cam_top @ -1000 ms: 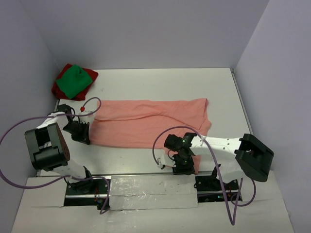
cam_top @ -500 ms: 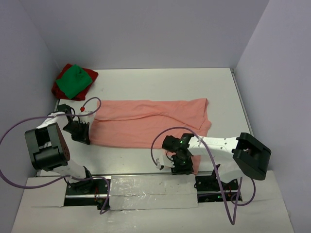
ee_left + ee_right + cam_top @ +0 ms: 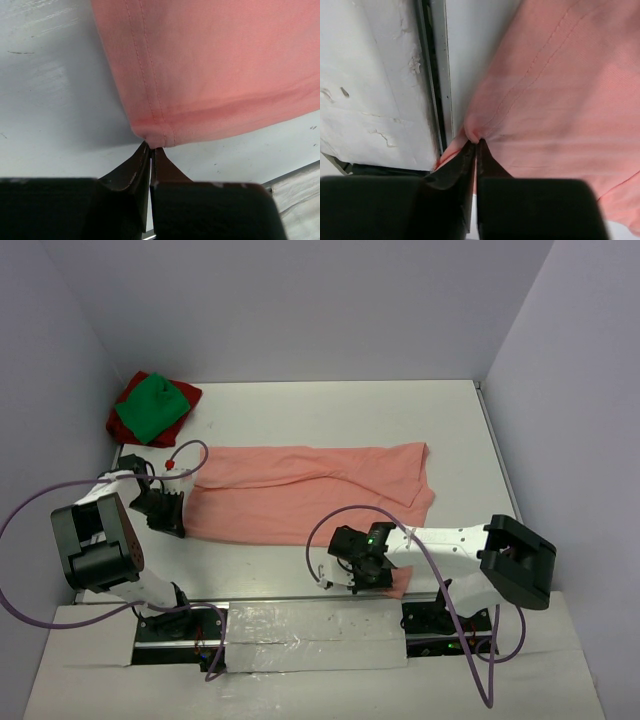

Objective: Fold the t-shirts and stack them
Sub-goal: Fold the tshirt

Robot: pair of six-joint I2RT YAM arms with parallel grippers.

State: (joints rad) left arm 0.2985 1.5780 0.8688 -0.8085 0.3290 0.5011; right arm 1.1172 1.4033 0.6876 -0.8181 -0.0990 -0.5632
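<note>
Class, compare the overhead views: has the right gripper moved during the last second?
Yes. The right gripper, shut on the salmon-pink t-shirt, has slid slightly left along the taped strip at the table's near edge.

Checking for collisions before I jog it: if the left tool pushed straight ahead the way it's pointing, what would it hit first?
The salmon-pink t-shirt. The left tool is shut on its hemmed corner, and the cloth spreads on ahead over the table.

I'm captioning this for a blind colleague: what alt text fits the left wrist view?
The closed jaws of the left gripper pinch the hemmed corner of a salmon-pink t-shirt, which fills the upper right and lies on a white table.
</note>
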